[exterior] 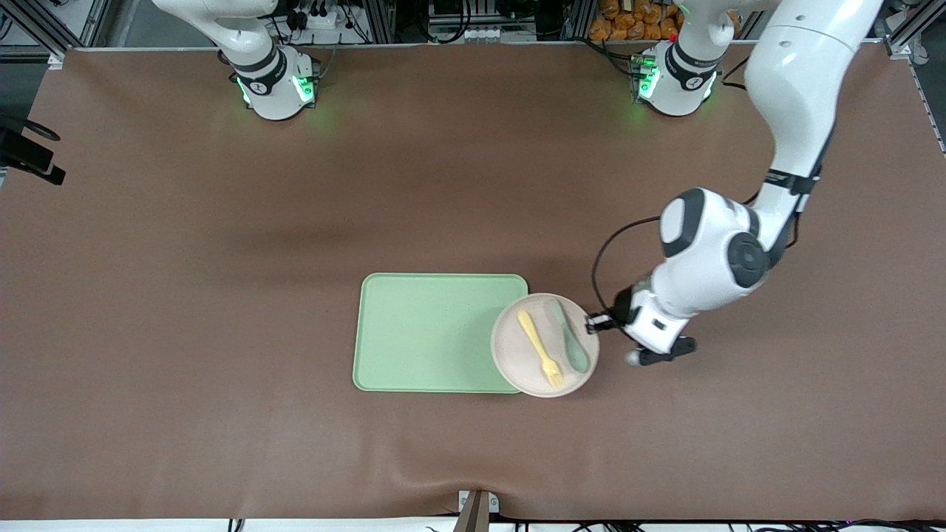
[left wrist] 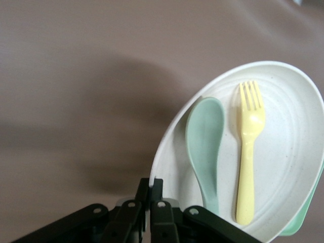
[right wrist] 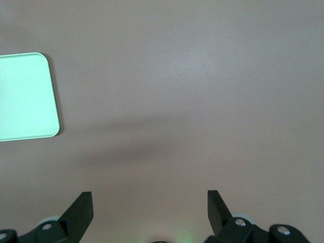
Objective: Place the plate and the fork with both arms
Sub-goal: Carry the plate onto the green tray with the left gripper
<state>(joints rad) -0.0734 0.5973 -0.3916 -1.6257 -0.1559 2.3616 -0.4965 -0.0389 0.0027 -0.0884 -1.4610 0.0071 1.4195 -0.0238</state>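
The off-white round plate (exterior: 528,362) lies partly over the green tray's (exterior: 429,332) end toward the left arm. The pale-yellow fork (exterior: 540,348) and a grey-green spoon (exterior: 570,336) lie side by side on the plate. My left gripper (exterior: 593,323) is shut on the plate's rim at the edge toward the left arm. In the left wrist view the gripper (left wrist: 156,185) pinches the rim of the plate (left wrist: 288,167), with the fork (left wrist: 248,152) and spoon (left wrist: 205,147) on it. My right gripper (right wrist: 150,200) is open and empty, high over bare table; its fingers show at the left edge of the front view.
The light-green rectangular tray holds nothing apart from the plate's overlap; its corner shows in the right wrist view (right wrist: 25,96). The brown table mat (exterior: 222,295) stretches wide around it. The arm bases (exterior: 277,81) stand at the table's edge farthest from the front camera.
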